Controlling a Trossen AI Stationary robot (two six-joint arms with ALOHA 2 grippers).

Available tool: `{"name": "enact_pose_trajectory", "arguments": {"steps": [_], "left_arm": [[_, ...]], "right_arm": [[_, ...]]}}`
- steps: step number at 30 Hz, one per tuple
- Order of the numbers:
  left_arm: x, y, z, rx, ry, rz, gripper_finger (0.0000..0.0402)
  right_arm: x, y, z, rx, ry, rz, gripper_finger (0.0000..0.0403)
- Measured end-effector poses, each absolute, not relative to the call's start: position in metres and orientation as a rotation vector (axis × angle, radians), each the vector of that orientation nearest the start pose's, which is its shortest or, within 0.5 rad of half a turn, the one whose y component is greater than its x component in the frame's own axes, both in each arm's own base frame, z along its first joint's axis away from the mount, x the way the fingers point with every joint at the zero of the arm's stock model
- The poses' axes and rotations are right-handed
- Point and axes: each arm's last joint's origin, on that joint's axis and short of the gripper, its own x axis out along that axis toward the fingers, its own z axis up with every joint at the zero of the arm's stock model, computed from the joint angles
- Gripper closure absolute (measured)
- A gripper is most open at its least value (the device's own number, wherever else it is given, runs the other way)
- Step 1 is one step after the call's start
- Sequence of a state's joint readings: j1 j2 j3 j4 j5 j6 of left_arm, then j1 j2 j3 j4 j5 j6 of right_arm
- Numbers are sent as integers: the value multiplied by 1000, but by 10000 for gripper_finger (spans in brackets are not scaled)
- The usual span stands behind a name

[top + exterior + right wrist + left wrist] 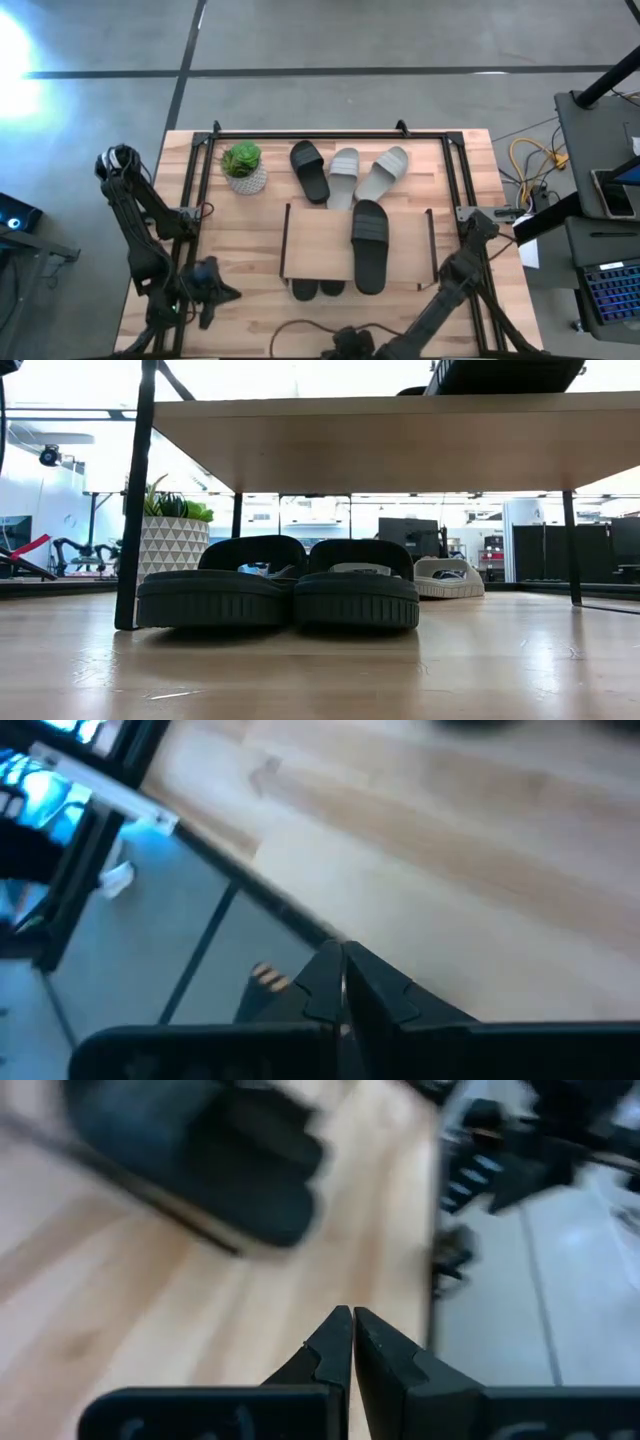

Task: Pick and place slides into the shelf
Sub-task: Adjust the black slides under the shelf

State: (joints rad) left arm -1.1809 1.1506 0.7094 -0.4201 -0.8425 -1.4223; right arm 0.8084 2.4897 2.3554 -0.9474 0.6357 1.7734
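Shelf [315, 245]: low rack, light plank top, thin black side frames, standing at the middle of the desk [460, 200], toward its near edge.

Slides, six:
- One black slide [369, 243] lies on the right part of the shelf top, its near end reaching past the plank's near edge.
- Two black slides under the shelf, side by side and touching, left one [215, 586], right one [357, 587]; from above only their ends show past the near edge.
- One black slide [310, 170] on the desk just beyond the shelf's far edge, left of the grey pair.
- Two light grey slides beside it, the left one [343, 176] next to the black one, the right one [383, 172] angled off to the right.

Potted plant [243, 167]: far left of the slides, white patterned pot.

Left claw [352, 1342]: fully closed, fingers meeting, holding nothing, over the desk's near left part beside the shelf.

Right claw [342, 982]: fully closed, empty, over the middle of the desk's near edge, floor showing beyond.
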Motion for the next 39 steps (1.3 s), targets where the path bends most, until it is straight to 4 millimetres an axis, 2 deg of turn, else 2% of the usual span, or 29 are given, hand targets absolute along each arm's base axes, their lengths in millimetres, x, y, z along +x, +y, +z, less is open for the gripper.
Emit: {"name": "enact_pose_trajectory", "arguments": {"steps": [5,7,11,17,23,27,31,39], "left_arm": [[120,-227,225,-521,470,-105,402],[131,-239,216,-429,469,-88,402],[152,-248,187,-337,507,7,402],[181,-250,155,-377,529,136,402],[212,-253,144,-512,477,104,402],[233,-243,135,-562,469,159,402],[251,-234,126,-604,503,191,402],[273,-231,128,-641,500,210,402]], "right_arm": [[360,372,209,1019,540,-626,392],[353,371,211,1025,489,-671,392],[341,364,221,1005,380,-738,392],[332,343,247,922,341,-793,392],[321,325,275,863,339,-814,392],[316,318,288,829,304,-813,392],[313,315,294,798,303,-809,392],[311,317,293,785,311,-807,392]]}}
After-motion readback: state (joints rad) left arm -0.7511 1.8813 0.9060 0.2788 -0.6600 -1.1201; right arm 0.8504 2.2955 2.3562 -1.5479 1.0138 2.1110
